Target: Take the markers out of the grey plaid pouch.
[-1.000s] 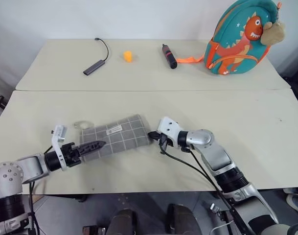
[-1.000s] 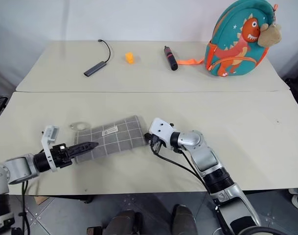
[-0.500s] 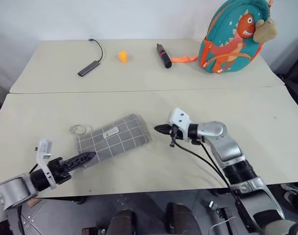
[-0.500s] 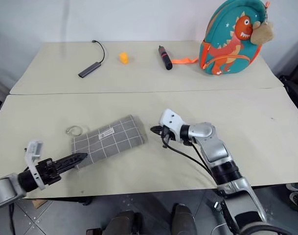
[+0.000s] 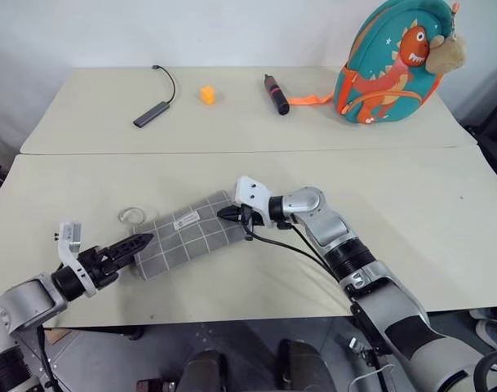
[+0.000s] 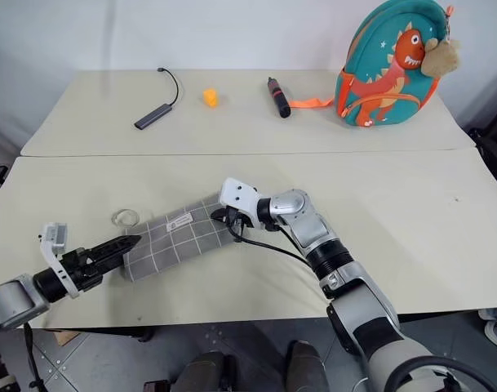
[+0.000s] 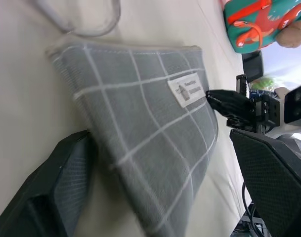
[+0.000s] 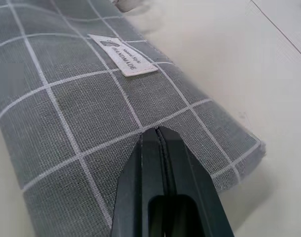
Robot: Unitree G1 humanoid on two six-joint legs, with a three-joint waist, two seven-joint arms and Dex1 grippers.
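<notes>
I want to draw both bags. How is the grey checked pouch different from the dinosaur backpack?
The pouch lies flat near the table's front edge; the backpack stands upright at the far right. The pouch is plain grey with white grid lines and a small white label; the backpack is teal with an orange dinosaur and a tan plush toy hanging on it. The pouch looks thin, the backpack rounded and bulky. Both are fabric and look closed.
</notes>
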